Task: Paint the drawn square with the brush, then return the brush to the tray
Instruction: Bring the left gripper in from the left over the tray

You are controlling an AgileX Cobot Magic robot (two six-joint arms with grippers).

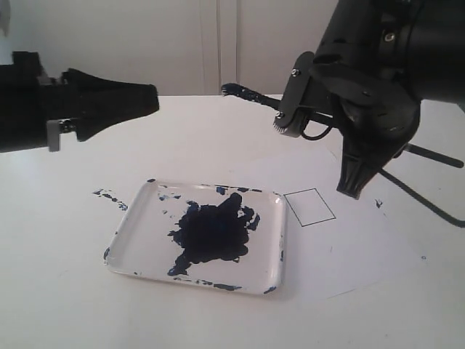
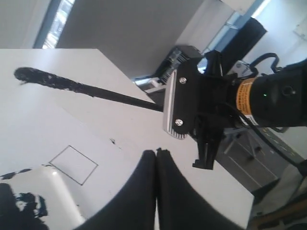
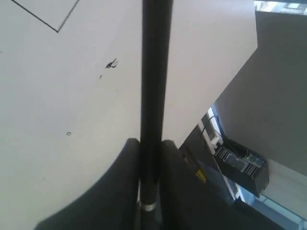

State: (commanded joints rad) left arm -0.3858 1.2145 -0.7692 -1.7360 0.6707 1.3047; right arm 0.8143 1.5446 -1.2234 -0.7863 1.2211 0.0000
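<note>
My right gripper hangs above the table just right of the drawn square, shut on the brush. The long black brush is held in the air, roughly level, with its paint-dark bristle tip toward the back middle of the table. The square is a thin black outline, white inside. To its left lies the tray with a big navy paint blotch in it. My left gripper hovers at the left, behind the tray, shut and empty.
Dark paint specks dot the white table left of the tray, and one speck lies right of the square. A dark cable trails over the table under the right arm. In the left wrist view, equipment stands beyond the table edge.
</note>
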